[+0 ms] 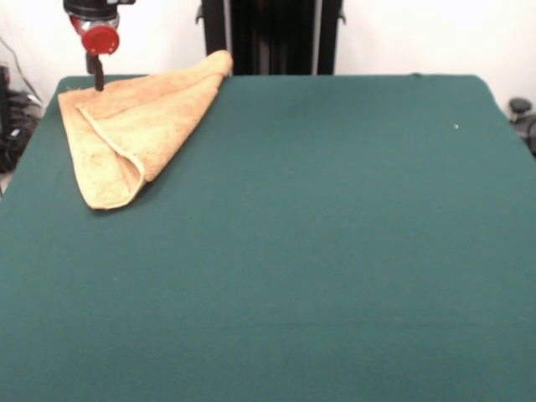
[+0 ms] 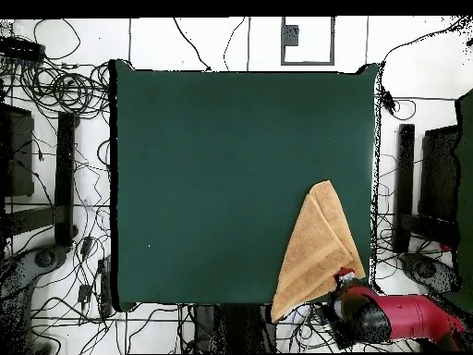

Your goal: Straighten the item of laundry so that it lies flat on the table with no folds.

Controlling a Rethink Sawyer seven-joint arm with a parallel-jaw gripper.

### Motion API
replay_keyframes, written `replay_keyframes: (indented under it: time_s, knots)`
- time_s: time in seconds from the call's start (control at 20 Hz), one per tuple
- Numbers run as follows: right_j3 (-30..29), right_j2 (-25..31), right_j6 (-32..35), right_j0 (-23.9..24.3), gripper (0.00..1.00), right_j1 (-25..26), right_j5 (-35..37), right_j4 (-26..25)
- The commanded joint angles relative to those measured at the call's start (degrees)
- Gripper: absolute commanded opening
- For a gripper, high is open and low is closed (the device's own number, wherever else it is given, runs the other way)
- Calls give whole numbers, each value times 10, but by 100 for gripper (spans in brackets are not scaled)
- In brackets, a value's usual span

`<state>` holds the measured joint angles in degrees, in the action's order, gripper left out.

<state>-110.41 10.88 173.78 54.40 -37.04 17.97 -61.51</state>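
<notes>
The item of laundry (image 1: pixel 134 126), an orange-tan towel, lies folded over itself into a rough triangle at the table's (image 1: pixel 318 251) far left corner in the front view. One layer lies doubled over another, with a hemmed edge running across it. In the overhead view the towel (image 2: pixel 319 250) sits at the bottom right of the green table (image 2: pixel 222 166), and one tip reaches past the table's bottom edge. My gripper (image 1: pixel 98 82) comes down onto the towel's corner by the table's edge. From overhead the gripper (image 2: pixel 345 277) shows at the towel's right corner, at the end of the red arm.
Cables (image 2: pixel 65 88) and dark stands (image 2: pixel 405 185) ring the table on the floor. The black pedestal column (image 1: pixel 272 38) rises behind the far edge. The towel takes up only one corner of the green cloth.
</notes>
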Motion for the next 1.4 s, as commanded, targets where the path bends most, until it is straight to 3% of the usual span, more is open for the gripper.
replay_keyframes:
  time_s: [0.05, 0.6, 1.4]
  knots:
    - [-27, 57, -153, -32, 100, 7, 0, -38]
    - [11, 21, -68, -65, 100, 40, -50, -98]
    - [29, 14, -51, -69, 100, 68, -64, -120]
